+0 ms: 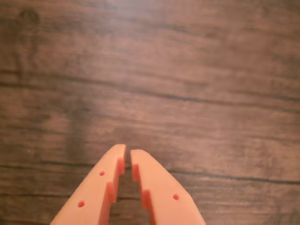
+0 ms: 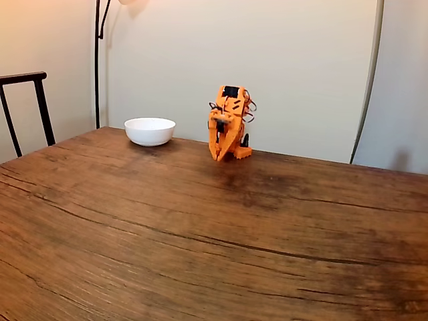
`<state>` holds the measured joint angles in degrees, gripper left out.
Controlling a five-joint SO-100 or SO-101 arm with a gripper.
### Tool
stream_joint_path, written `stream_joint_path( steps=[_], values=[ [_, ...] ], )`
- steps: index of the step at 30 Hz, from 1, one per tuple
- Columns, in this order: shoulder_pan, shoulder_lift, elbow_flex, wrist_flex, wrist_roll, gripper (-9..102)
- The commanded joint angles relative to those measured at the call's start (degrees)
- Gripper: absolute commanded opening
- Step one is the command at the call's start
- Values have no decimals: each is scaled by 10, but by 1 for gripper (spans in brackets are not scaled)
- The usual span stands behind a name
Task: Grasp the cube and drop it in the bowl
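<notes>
Fingers [image 1: 127, 157] nearly closed, holding nothing, above bare counter [image 1: 187, 70]; bowl [image 2: 150, 130] at nine o'clock of the arm [image 2: 229, 124]; likely post-release; next calls for returning to rest.

The desk [image 2: 200, 241] is dark brown wood with streaky grain and darker cracks. The bowl [image 2: 150, 131] near its far edge is plain white. The gripper [image 1: 128, 154] is bright orange.

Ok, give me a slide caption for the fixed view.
Orange arm folded at the far edge of the wooden table, gripper pointing down, white bowl alongside.
</notes>
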<state>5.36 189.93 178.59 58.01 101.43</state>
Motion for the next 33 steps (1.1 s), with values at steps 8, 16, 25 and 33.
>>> stream_joint_path(
  steps=[8,16,25,33],
  values=[
    [5,4,-4,92,3,0],
    [5,4,-4,202,7,0],
    [4,4,-4,202,8,0],
    [4,4,-4,202,8,0]
  ],
)
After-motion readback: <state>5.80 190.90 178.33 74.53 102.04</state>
